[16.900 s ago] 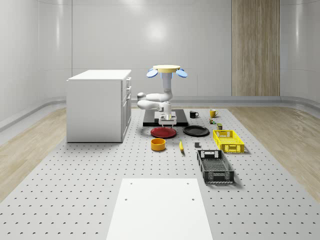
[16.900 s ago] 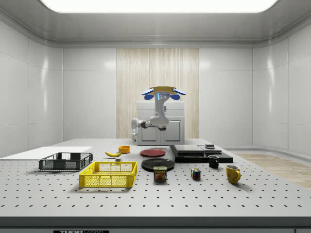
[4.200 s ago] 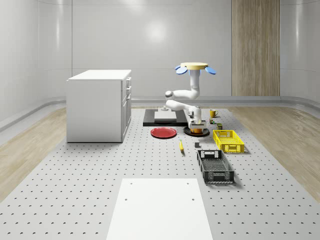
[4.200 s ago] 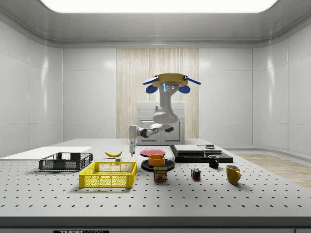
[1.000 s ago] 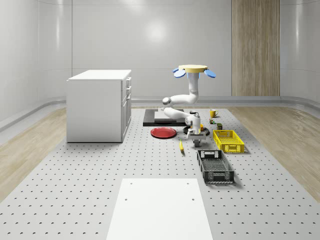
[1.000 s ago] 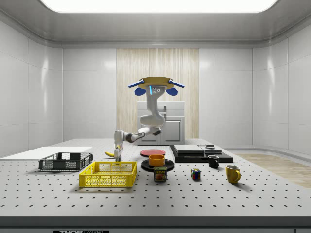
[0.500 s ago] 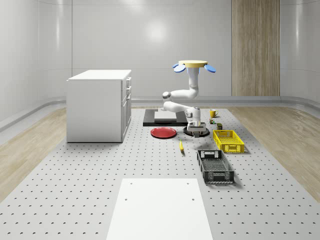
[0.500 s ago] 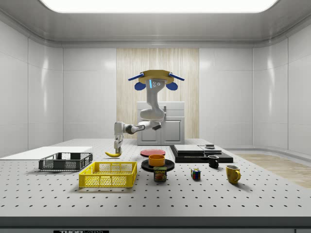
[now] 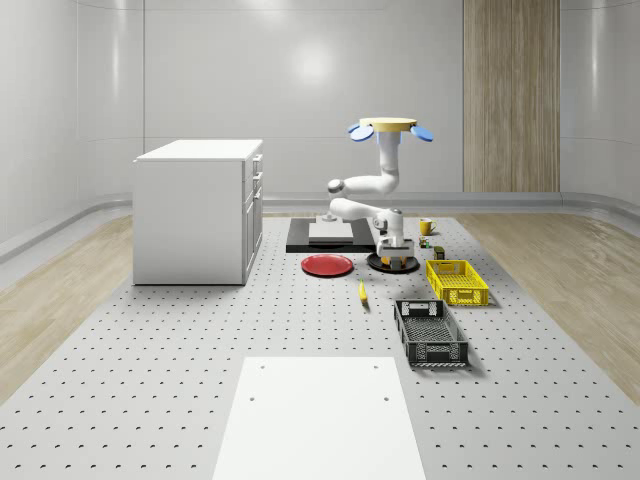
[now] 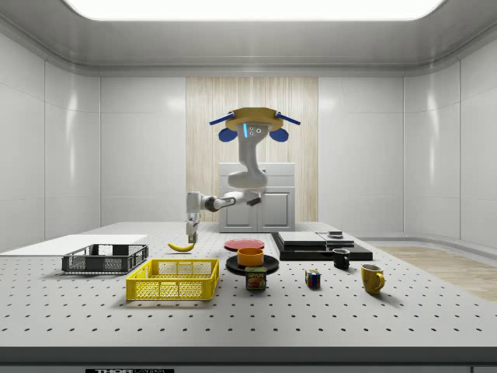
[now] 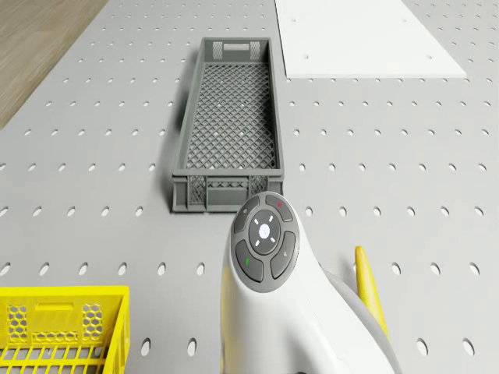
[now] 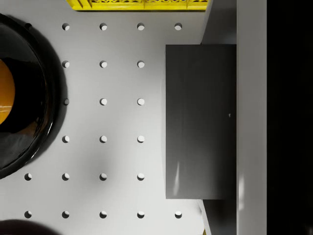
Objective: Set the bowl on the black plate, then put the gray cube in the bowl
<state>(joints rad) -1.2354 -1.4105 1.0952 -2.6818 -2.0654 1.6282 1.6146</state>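
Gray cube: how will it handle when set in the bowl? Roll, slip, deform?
Cube looks rigid, with straight edges and flat faces: probably won't roll or squash. A faint sheen suggests a smooth face that might slip. In the round bowl on the plate it may settle tilted.

We were in a simulated lab: a perforated optical table (image 9: pixel 150 370), bare panelled walls (image 9: pixel 300 90), a white cabinet (image 9: pixel 195 210)

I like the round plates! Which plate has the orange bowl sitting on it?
The black plate has it: the orange bowl sits on top of it, behind the spam can. The red plate, toward the cabinet, has nothing on it.
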